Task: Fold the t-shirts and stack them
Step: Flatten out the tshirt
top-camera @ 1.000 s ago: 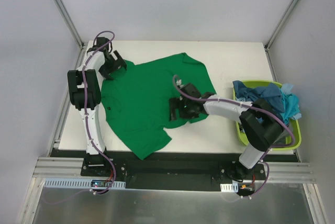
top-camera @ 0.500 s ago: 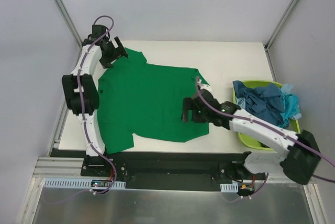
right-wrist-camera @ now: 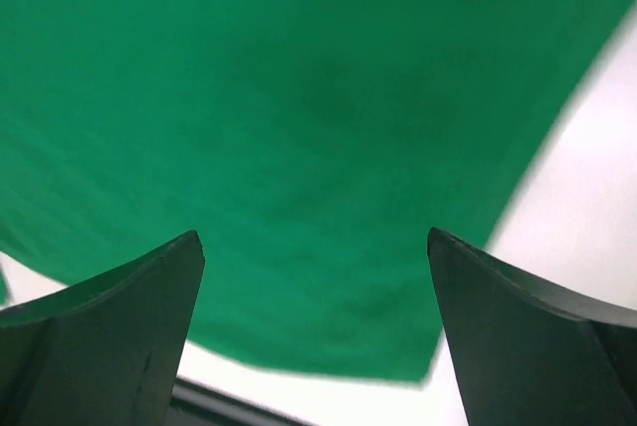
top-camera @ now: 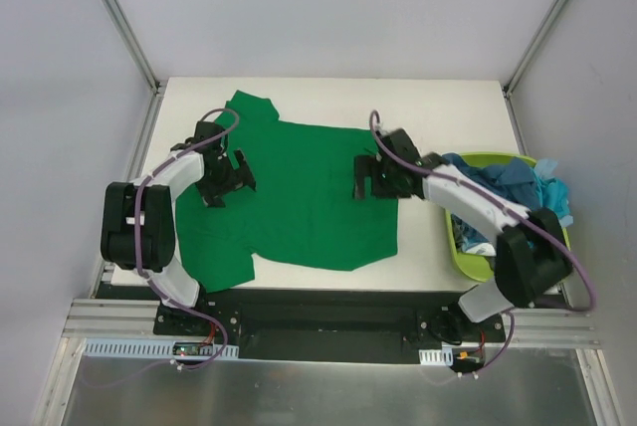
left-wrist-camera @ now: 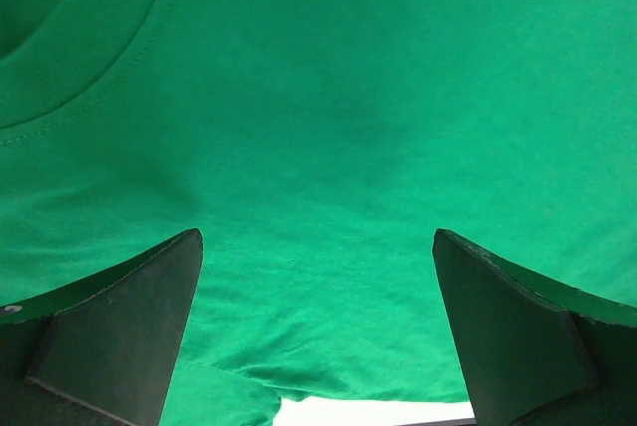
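Green short-sleeved cloth t-shirt is lying spread across the centre-left of the white rectangular table in the top external view. Black two-finger left gripper is hanging over its left part, black two-finger right gripper over its right edge. At right of frame, dark teal-blue cloth t-shirts and a light turquoise one are lying heaped in a lime-green plastic basket.

Left wrist view: dark fingers are standing wide apart, gripping nothing. Green cloth is filling the frame, with the collar seam at upper left.

Right wrist view: fingers are likewise standing apart, gripping nothing. The cloth's edge is running along the lower right, with table showing beyond it.
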Tool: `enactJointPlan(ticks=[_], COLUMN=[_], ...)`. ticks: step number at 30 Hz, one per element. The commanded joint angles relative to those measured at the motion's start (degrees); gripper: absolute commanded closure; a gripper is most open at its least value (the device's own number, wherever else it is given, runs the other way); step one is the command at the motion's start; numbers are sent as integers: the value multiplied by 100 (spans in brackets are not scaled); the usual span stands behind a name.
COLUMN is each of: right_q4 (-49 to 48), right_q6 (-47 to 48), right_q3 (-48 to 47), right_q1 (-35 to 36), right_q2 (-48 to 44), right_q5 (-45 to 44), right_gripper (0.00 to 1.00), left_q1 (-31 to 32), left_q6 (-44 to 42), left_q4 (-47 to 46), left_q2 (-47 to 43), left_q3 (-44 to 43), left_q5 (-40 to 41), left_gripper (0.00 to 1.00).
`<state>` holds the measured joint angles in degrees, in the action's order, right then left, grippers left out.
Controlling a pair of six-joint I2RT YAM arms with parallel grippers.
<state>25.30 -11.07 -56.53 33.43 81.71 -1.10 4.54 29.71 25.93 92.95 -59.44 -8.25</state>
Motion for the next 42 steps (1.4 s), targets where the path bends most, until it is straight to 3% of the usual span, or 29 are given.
enactJointPlan(ticks=[1, 7, 14, 24, 29, 34, 42], right_q4=[-122, 677, 1616, 1961, 1979, 2023, 1567], right_q6=[816, 905, 1063, 1326, 1494, 1687, 1311], right_q3=[-1813, -4240, -6323, -6967, -7644, -6971, -2992], right_q1=[-126, -618, -1127, -2085, -2490, -2473, -1482], right_q2=[1502, 3787, 5344, 5865, 5822, 4822, 1467], right_q5=[874, 1260, 1402, 894, 400, 611, 524], right_gripper=[4, 4, 4, 4, 4, 4, 4], left_q1=[-49, -269, -409, -410, -410, -410, -322], left_q6=[131, 271, 368, 368, 298, 210, 96], left_q4=[-317, -308, -273, -150, -141, -141, -141], left_q2=[65, 224, 408, 646, 681, 629, 40], left_q3=[20, 187, 196, 99, 38, -15, -68], left_q5=[305, 420, 482, 588, 272, 78, -98], left_gripper=[1, 1, 1, 1, 1, 1, 1])
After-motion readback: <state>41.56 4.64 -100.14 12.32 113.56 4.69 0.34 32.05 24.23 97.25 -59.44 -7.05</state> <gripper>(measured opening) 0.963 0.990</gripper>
